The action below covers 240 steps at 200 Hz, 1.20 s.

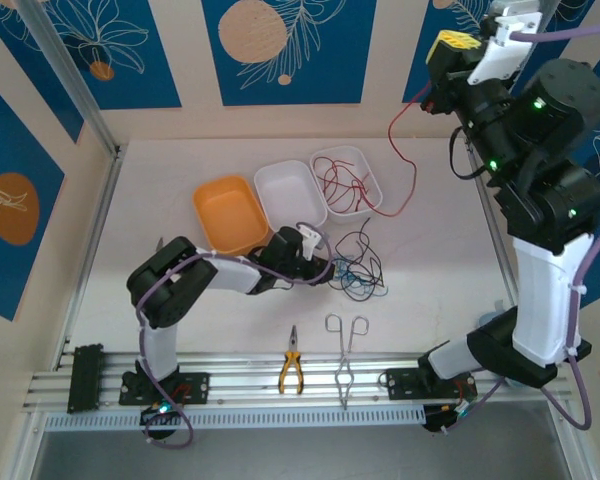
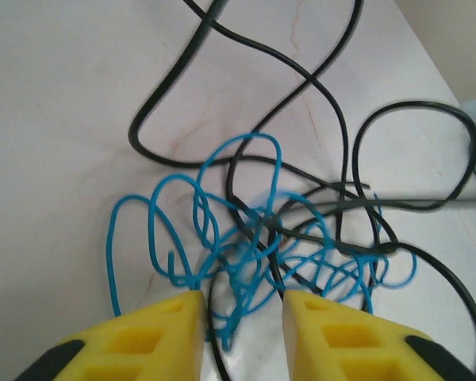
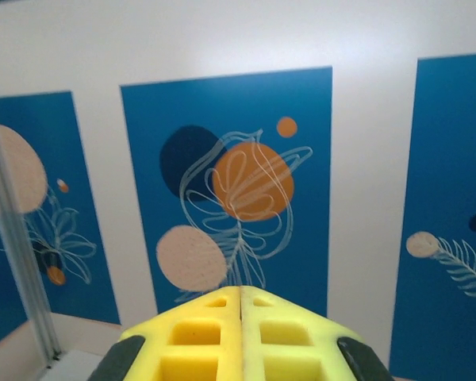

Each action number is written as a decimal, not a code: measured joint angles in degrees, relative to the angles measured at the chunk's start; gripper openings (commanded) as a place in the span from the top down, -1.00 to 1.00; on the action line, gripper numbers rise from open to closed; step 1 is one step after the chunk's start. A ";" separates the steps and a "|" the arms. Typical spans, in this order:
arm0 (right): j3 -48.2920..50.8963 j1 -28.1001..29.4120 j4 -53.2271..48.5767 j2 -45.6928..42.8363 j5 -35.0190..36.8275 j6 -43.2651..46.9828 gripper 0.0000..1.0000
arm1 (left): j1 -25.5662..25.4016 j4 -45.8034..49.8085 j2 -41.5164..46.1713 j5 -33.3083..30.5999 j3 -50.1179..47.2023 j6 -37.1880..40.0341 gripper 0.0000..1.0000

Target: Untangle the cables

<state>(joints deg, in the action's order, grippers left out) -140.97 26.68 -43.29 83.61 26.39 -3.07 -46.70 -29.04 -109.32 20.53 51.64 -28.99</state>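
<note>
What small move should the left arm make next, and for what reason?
Probably lower the left gripper and close it on the blue cable: its fingers stand open just above that coil, which lies tangled with the black cable.
</note>
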 measured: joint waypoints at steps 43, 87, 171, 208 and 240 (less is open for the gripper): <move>0.85 -6.91 -0.76 5.31 -3.34 -3.10 1.00 | 0.00 1.27 9.62 -0.31 -2.99 0.61 -0.58; 0.00 -9.92 -0.92 11.23 -5.66 -5.14 1.00 | -0.04 4.31 20.28 -2.67 -5.29 1.62 -1.00; -9.29 -11.98 -1.44 26.36 -6.97 -6.32 1.00 | -0.04 14.05 35.69 -13.20 -9.07 6.23 -1.00; -10.93 -12.24 -0.92 31.08 -7.21 -6.91 1.00 | -0.04 17.31 38.75 -17.75 -9.44 8.22 -1.00; -11.30 -12.46 -0.46 34.86 -7.37 -8.20 1.00 | -0.04 18.53 39.28 -20.09 -10.27 8.61 -1.00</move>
<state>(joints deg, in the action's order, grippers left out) -152.27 14.22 -43.75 118.48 19.03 -11.27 -46.74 -10.50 -70.04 0.45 41.36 -20.38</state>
